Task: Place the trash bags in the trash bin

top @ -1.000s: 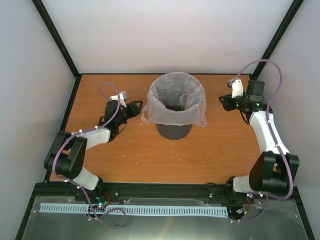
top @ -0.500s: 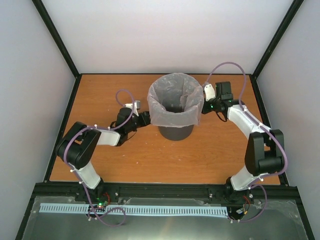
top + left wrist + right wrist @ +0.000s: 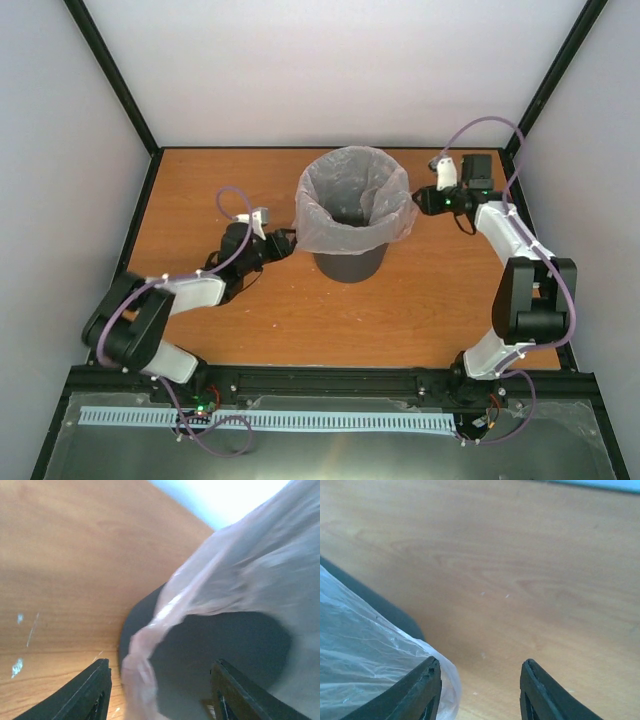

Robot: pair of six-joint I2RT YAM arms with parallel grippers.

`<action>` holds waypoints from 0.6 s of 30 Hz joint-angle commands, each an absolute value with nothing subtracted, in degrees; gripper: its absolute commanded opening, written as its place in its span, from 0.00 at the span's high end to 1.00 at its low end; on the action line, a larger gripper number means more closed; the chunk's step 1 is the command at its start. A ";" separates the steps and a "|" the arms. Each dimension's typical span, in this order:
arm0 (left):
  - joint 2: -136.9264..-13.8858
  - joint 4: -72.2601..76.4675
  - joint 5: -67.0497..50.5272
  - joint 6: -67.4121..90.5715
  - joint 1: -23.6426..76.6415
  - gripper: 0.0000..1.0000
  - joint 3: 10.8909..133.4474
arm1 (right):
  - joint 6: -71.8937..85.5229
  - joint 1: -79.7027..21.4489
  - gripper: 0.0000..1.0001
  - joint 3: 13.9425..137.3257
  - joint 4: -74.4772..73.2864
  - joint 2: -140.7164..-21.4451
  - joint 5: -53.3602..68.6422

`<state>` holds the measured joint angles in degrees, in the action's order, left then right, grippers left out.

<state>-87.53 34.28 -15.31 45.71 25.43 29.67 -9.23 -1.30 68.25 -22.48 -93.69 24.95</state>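
The dark grey trash bin [image 3: 350, 262] stands at the table's centre. The pale-pink trash bag [image 3: 352, 195] lines it, its mouth folded out over the rim and hanging down the sides. My left gripper [image 3: 287, 240] is at the bin's left side, open. In the left wrist view a hanging strip of the bag [image 3: 142, 655] dangles between the spread fingers [image 3: 95, 690], unclamped, against the bin wall [image 3: 225, 645]. My right gripper [image 3: 418, 200] sits at the bin's right rim, open. In its wrist view the bag's edge [image 3: 370, 650] lies by the left finger [image 3: 420, 690].
The orange-brown table top [image 3: 430, 300] runs to white walls at the back and sides, with black frame posts [image 3: 120, 90] in the corners. A metal rail [image 3: 300, 380] holds both arm bases at the near edge.
A second ago both grippers stood off from the bin and the bag's skirt spread wide. Both closed in on the bin; the right arm has since drawn back slightly, and the skirt hangs closer.
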 commanded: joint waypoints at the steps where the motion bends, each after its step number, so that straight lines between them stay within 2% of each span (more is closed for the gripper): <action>1: -76.61 24.18 -10.46 41.99 24.98 0.43 30.08 | -11.66 1.95 0.56 72.22 -24.47 -90.43 29.70; 5: -67.34 13.77 -6.06 38.41 24.42 0.41 32.29 | -12.25 2.37 0.56 75.75 -25.28 -92.83 30.60; 10: -61.69 2.52 -4.03 33.23 23.95 0.38 38.89 | -11.55 2.24 0.57 82.42 -27.30 -98.51 33.73; 15: -61.17 -6.18 -9.33 27.44 23.91 0.39 46.64 | -11.76 0.67 0.57 87.12 -29.02 -103.52 36.14; 18: -61.70 -10.10 -13.31 23.81 23.91 0.42 51.92 | -14.96 -2.82 0.57 89.03 -30.69 -106.18 38.13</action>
<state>-62.00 -1.06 -7.88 31.18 24.16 44.82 -11.70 1.08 86.26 -27.55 -103.63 34.26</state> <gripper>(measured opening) 0.602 0.429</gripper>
